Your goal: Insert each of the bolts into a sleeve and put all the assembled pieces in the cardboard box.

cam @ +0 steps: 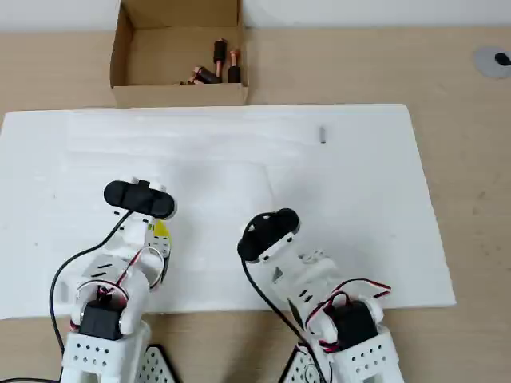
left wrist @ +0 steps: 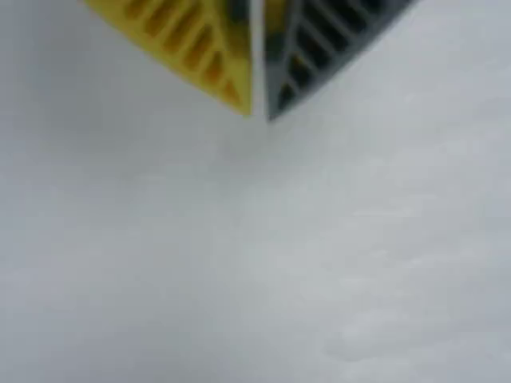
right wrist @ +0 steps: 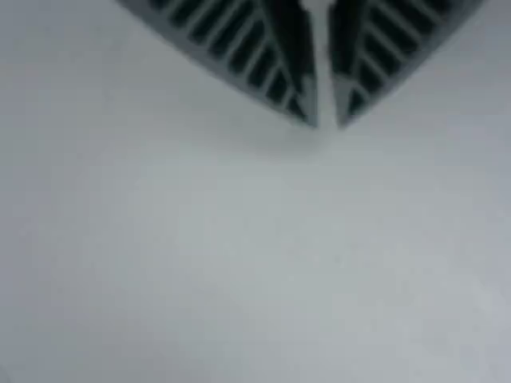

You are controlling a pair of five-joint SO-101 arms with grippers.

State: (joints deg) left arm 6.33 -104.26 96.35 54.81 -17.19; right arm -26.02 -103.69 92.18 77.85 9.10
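The cardboard box (cam: pixel 121 56) stands at the table's far edge and holds several assembled pieces (cam: pixel 215 68), black sleeves with copper bolts, in its right half. A small grey piece (cam: pixel 322 134) lies alone on the white sheet (cam: pixel 359 207), right of centre near its far edge. My left gripper (left wrist: pixel 257 114), one finger yellow and one dark grey, is shut with nothing in it, just above the bare sheet. My right gripper (right wrist: pixel 323 124), both fingers grey, is shut and empty over the sheet too. Both arms sit folded at the near edge, the left arm (cam: pixel 128 263) and the right arm (cam: pixel 311 275).
A grey disc with a black knob (cam: pixel 493 61) lies on the wooden table at the far right. The white sheet covers most of the table between the arms and the box.
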